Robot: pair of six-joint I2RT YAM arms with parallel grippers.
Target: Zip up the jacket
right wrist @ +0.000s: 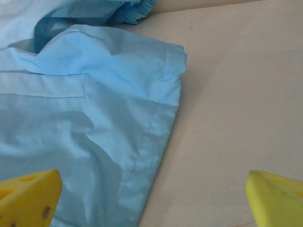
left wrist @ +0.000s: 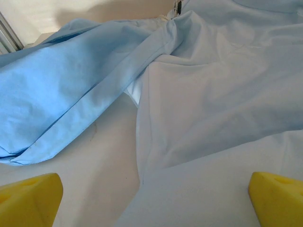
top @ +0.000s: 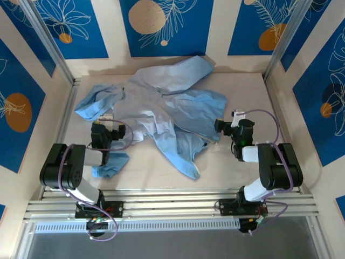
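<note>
Across the middle and far-left of the tabletop, jacket lies crumpled, pale lining showing. Left gripper near the left edge, fingers spread wide over the lining. Right gripper toward the right edge, fingers spread, straddling jacket hem and bare tabletop.

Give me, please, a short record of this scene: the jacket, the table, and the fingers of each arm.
jacket: light blue, crumpled, front open, paler lining showing
table: beige, the jacket lies on it
left fingers: yellow, wide apart, holding nothing, close to the pale fabric
right fingers: yellow, wide apart, holding nothing, at a hemmed edge of the jacket
</note>
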